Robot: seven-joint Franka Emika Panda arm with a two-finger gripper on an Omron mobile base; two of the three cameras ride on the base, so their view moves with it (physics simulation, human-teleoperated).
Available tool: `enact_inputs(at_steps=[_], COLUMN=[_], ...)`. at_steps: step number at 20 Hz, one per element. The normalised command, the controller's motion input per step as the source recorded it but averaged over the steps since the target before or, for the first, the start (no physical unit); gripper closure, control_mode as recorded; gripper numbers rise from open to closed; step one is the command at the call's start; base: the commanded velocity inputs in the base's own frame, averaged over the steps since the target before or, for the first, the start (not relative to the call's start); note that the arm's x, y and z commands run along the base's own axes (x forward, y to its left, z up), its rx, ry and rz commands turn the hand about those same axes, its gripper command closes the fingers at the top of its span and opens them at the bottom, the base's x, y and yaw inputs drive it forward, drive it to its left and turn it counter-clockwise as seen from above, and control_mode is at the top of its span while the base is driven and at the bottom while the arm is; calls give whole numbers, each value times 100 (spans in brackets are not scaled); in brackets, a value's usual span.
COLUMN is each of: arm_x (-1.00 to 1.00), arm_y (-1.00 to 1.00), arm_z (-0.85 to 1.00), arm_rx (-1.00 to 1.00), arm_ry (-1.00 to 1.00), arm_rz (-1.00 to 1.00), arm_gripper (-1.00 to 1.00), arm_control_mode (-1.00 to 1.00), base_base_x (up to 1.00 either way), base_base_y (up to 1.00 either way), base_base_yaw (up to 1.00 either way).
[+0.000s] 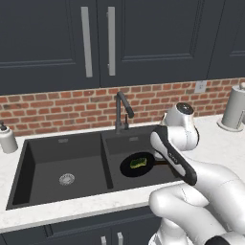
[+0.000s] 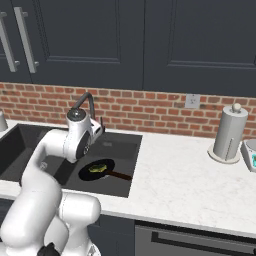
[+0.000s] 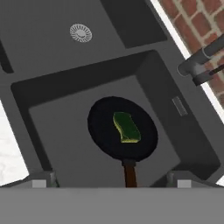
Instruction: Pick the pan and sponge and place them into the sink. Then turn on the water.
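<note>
Gripper [image 3: 111,183] is wide open and empty over the sink [image 3: 183,144], so the stiff, heavy-ish pan [image 3: 103,131] holding the soft, light sponge [image 3: 127,127] looks parked, and I'd go for the faucet [image 1: 122,107] side lever next.

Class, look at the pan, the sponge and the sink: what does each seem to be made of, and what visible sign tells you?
Pan: probably coated metal; even matte black, thin rim. Sponge: looks like soft foam, yellow-green with a darker green scrubbing face. Sink: matte black, perhaps composite or coated steel; no gleam, only its drain shines silver.
</note>
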Motion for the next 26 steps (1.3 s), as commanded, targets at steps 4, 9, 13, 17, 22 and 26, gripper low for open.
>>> enact_inputs(at_steps=[4,9,13,17,22,26], arm_x=[-4,0,0,0,5,13], arm_y=[0,0,0,-3,-6,-2], arm_z=[25,45,22,0,0,0], arm_rx=[13,14,15,16,18,25], arm_ry=[-13,-7,-5,-5,-1,0], arm_rz=[-7,-11,-9,-5,-1,0], arm_gripper=[-100,-100,-100,-100,-100,-100], arm_control_mode=[-100,-100,-100,-100,-100,-100], base_base_x=[0,0,0,0,0,0], base_base_y=[0,0,0,0,0,0], base_base_yaw=[0,0,0,0,0,0])
